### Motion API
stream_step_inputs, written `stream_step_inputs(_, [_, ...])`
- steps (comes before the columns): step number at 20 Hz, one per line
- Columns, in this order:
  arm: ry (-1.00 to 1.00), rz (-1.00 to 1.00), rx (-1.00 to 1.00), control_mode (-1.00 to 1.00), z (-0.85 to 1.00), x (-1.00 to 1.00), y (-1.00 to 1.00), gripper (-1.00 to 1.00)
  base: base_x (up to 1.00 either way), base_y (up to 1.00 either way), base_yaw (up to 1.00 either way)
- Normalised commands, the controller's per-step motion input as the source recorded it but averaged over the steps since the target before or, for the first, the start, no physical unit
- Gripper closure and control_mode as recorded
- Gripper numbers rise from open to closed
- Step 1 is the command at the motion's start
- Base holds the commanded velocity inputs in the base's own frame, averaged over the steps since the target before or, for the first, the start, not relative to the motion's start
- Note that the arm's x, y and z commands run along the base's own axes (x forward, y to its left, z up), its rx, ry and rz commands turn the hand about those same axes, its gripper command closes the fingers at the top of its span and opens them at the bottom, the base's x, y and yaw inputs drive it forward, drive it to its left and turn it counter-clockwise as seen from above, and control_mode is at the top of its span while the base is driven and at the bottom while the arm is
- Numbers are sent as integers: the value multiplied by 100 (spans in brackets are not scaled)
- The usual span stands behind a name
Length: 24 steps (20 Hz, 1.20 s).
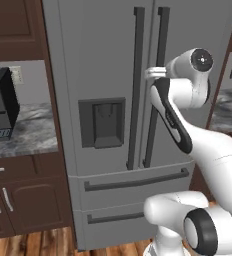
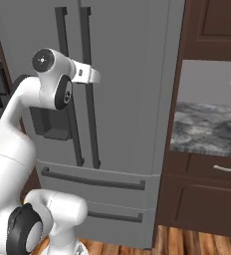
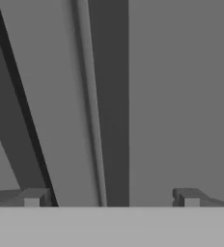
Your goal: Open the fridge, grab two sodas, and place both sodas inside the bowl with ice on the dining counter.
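The tall grey fridge (image 1: 103, 60) (image 2: 132, 99) stands straight ahead with both doors shut. My gripper (image 1: 153, 73) (image 2: 91, 75) is just short of the right door's dark vertical handle (image 1: 153, 130) (image 2: 91, 129). In the hand view the gripper (image 3: 110, 198) is open, and the handle bar (image 3: 109, 96) runs up between its two fingertips (image 3: 32, 198) with a gap on each side. The left door's handle (image 3: 17, 120) slants past on the left. The sodas, the bowl and the dining counter are out of view.
A dispenser recess (image 1: 102, 122) sits in the left door, with two drawers (image 1: 133, 182) below. A black appliance (image 1: 0, 105) stands on the marbled wall counter (image 1: 33, 132) at the left. Another wall counter (image 2: 207, 129) over dark cabinets is at the right.
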Motion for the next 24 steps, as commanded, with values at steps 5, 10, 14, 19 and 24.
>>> stream_step_inputs(5, [-1, 0, 0, -100, 0, 43, 0, -100, 0, 0, 0])
stream_step_inputs(10, [0, 0, 0, -100, 0, 52, -1, -100, 0, 0, 0])
stream_step_inputs(14, [0, 3, 0, -100, 0, 54, -13, -100, 0, 0, 0])
stream_step_inputs(19, [0, 3, 0, -100, 0, 55, -11, -100, 0, 0, 0])
stream_step_inputs(24, [0, 1, 0, -100, 0, 54, 0, 100, 0, 0, 0])
